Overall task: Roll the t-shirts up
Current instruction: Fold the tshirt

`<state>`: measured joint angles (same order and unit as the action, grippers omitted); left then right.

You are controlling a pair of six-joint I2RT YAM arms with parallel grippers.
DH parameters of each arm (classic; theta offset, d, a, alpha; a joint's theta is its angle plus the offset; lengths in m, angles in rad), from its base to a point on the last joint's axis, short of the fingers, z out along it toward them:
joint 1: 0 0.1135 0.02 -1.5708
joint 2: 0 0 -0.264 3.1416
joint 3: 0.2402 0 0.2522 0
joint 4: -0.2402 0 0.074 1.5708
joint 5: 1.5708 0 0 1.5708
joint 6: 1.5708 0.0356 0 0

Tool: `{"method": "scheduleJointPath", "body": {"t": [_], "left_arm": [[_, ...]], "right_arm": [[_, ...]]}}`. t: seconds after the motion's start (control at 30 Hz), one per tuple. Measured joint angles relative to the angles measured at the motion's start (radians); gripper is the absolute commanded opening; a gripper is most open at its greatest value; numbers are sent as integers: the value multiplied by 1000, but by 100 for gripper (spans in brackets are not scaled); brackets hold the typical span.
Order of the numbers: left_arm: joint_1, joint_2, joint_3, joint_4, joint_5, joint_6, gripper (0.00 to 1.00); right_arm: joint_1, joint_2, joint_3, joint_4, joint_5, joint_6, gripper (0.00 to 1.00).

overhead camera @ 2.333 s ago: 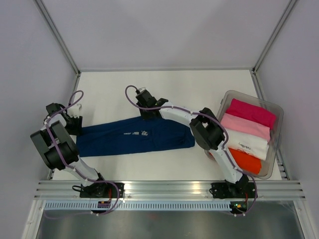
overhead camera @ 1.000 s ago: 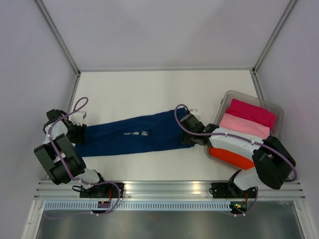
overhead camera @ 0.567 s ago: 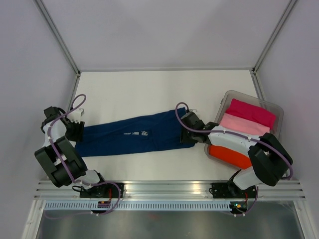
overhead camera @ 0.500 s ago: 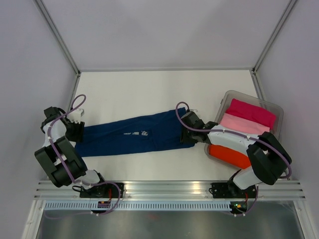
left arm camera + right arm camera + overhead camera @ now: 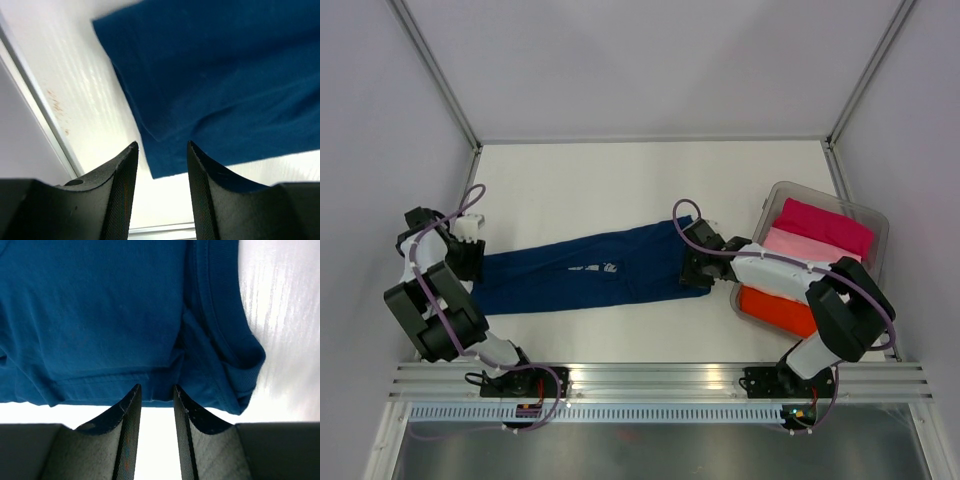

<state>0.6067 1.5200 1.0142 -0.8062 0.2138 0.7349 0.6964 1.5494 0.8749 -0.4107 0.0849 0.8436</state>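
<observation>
A navy blue t-shirt [image 5: 585, 272] with a small white chest print lies folded into a long strip across the table, running left to right. My left gripper [image 5: 468, 262] is open at the strip's left end; in its wrist view the shirt's hem corner [image 5: 200, 90] lies just beyond the open fingertips [image 5: 160, 150]. My right gripper [image 5: 692, 272] is open at the strip's right end; in its wrist view the folded collar end [image 5: 150, 320] sits just past the fingertips [image 5: 156, 390]. Neither gripper holds cloth.
A clear plastic bin [image 5: 873, 222] at the right holds folded magenta [image 5: 825, 226], pink [image 5: 818, 250] and orange [image 5: 775, 308] shirts, partly hidden by my right arm. A metal rail [image 5: 660, 378] runs along the near edge; white walls bound the table.
My right arm swung from the shirt's top middle round to its right end and settled there. My left gripper shifted slightly at the left end. The shirt stays flat.
</observation>
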Motion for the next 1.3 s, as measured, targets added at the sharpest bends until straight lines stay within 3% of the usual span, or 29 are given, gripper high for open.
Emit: {"method": "scheduleJointPath", "body": {"t": [0.17, 0.37, 0.9, 0.97, 1.0, 1.07, 1.2, 1.3], "left_arm": [[1, 75, 64, 8, -3, -25, 46], [1, 87, 32, 5, -2, -39, 42], [1, 118, 12, -3, -3, -60, 18], [1, 127, 12, -3, -4, -61, 21], [1, 130, 12, -2, -5, -61, 32], [1, 135, 12, -2, -8, -64, 36], [1, 136, 12, 3, -20, -70, 37], [1, 138, 12, 12, -29, -74, 31]], "right_arm": [[0, 31, 11, 0, -2, 20, 38], [0, 61, 19, -14, -1, 24, 36], [0, 69, 28, -27, 2, 24, 11], [0, 69, 28, -30, 3, 24, 11], [0, 69, 28, -31, 4, 24, 12], [0, 69, 28, -31, 6, 24, 13], [0, 69, 29, -32, 9, 24, 12], [0, 69, 29, -32, 10, 24, 12]]}}
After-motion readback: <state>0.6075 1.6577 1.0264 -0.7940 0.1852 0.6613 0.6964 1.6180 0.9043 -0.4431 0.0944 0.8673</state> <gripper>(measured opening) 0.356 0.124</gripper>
